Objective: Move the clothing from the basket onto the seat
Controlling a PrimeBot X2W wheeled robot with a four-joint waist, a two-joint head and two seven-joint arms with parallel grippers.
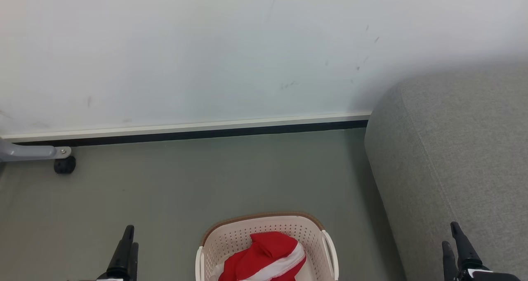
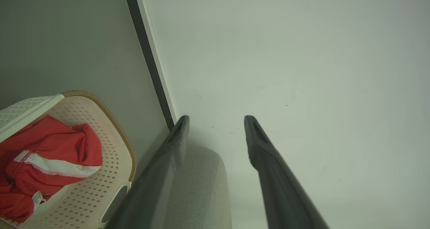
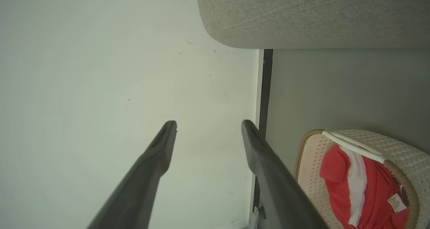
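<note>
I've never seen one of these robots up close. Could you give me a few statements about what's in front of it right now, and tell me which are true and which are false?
1. A red garment with a white band lies in the basket. True.
2. The basket stands on the sofa cushion. False: it stands on the floor, beside the grey sofa cushion.
3. The right hand is shut on the red garment. False: its fingers are apart and hold nothing, away from the basket.
4. The left hand is open and empty. True.
</note>
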